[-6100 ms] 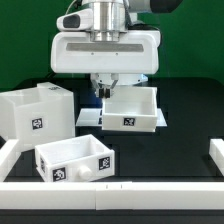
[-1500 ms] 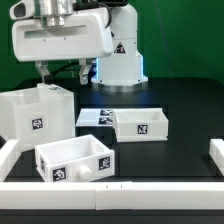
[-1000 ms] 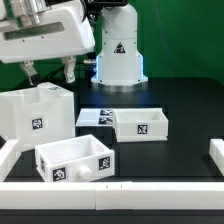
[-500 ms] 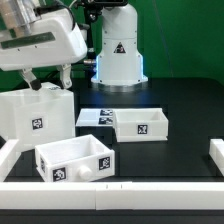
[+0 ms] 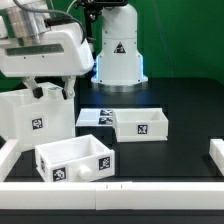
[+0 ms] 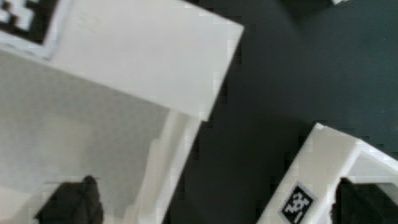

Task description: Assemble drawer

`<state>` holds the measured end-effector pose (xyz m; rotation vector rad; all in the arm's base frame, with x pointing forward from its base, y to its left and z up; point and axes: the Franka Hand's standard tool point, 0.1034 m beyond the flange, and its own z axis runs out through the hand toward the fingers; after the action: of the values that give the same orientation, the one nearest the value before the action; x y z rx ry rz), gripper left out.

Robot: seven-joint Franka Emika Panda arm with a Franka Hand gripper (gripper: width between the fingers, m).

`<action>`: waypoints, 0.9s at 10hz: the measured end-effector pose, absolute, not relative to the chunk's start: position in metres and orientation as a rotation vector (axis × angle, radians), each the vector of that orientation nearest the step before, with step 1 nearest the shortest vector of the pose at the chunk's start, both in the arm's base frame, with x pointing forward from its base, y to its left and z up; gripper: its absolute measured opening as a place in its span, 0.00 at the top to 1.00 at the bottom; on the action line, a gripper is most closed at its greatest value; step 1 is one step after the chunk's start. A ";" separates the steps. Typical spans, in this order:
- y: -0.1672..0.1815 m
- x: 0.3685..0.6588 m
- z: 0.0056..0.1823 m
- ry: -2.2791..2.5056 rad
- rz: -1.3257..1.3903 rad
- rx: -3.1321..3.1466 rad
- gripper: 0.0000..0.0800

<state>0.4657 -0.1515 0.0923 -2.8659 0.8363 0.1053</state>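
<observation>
The white drawer housing stands at the exterior view's left, open side up. One open-top tray with a round knob sits in front of it. The second tray sits at mid-table. My gripper is open and low over the housing's top rim. In the wrist view the gripper straddles the housing's thin side wall. One fingertip is on the inside of that wall. A tray's tagged wall shows beside the other finger. Nothing is held.
The marker board lies flat between the housing and the second tray. Low white rails run along the front, the right and the left of the black table. The arm's base stands at the back.
The gripper has moved from above the second tray to the exterior view's left and is now over the housing's rim. The second tray has moved right and toward the front; the other tray and housing have not moved.
</observation>
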 end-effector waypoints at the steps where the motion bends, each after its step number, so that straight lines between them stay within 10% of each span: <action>1: -0.155 0.464 0.091 0.844 0.104 -2.867 0.19; 9: -0.194 0.473 0.089 0.895 -0.707 -3.147 0.19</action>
<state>0.4726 -0.1936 0.0891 -3.1468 0.8955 -0.7070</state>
